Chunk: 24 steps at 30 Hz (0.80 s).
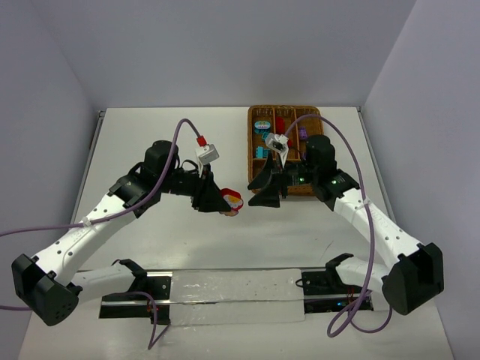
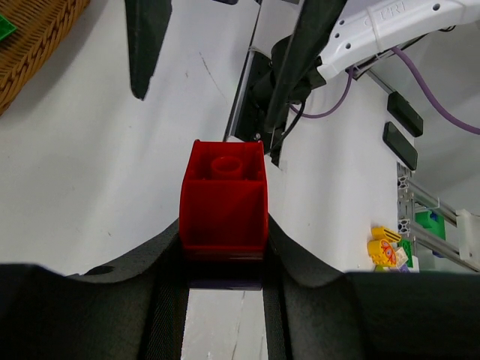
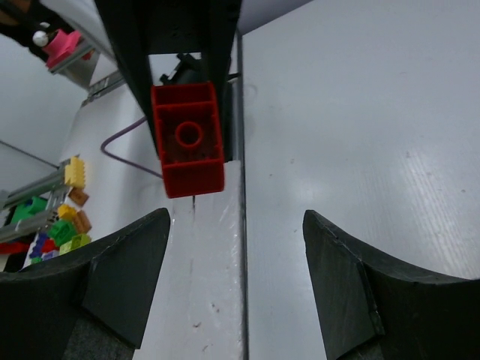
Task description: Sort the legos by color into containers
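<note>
The left gripper holds a red lego brick tight between its two fingers. The right gripper has its fingers spread wide, with nothing in them. It points at the brick. The brick sits just ahead of the gap, a little to one side of the middle, and is not touching those fingers. It looks blocky, with no clear long side, and it is thinner than the gap. The wicker tray is beside the right arm, so I think the brick gets passed over.
</note>
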### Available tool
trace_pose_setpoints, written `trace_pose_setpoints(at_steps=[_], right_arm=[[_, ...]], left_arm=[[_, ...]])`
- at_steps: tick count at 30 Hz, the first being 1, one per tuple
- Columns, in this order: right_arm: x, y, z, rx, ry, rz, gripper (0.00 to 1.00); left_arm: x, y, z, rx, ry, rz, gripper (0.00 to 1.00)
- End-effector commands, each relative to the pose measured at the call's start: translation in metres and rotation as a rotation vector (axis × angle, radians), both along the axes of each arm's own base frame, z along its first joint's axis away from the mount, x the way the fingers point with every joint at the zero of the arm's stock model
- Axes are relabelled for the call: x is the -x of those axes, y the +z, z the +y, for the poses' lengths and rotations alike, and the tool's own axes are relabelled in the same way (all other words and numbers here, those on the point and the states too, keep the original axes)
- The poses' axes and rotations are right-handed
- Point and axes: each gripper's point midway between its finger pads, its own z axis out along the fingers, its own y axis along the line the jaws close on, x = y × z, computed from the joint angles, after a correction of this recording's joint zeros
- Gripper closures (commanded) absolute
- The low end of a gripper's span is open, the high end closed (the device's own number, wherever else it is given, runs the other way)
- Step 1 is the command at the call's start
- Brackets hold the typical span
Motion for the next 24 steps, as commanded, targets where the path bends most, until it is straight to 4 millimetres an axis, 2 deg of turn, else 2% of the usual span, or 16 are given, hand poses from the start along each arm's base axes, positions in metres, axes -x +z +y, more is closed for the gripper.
trace_pose_setpoints(at_steps=[1, 7, 17, 24], right_arm=[[0.027, 0.037, -0.001, -0.081, 0.135, -0.098, 0.20], [0.034, 0.046, 0.009, -0.089, 0.172, -0.075, 0.18], [0.029, 0.050, 0.037, -0.096, 0.194, -0.034, 0.17], [0.027, 0.051, 0.045, -0.093, 0.211, -0.013, 0.26]], left_arm=[[0.001, 0.031, -0.001, 0.072, -0.033, -0.094, 1.00], [0.001, 0.030, -0.003, 0.078, -0.038, -0.086, 1.00], [0.005, 0.034, -0.001, 0.097, -0.044, -0.096, 1.00], [0.007, 0.034, 0.000, 0.099, -0.047, -0.102, 1.00]])
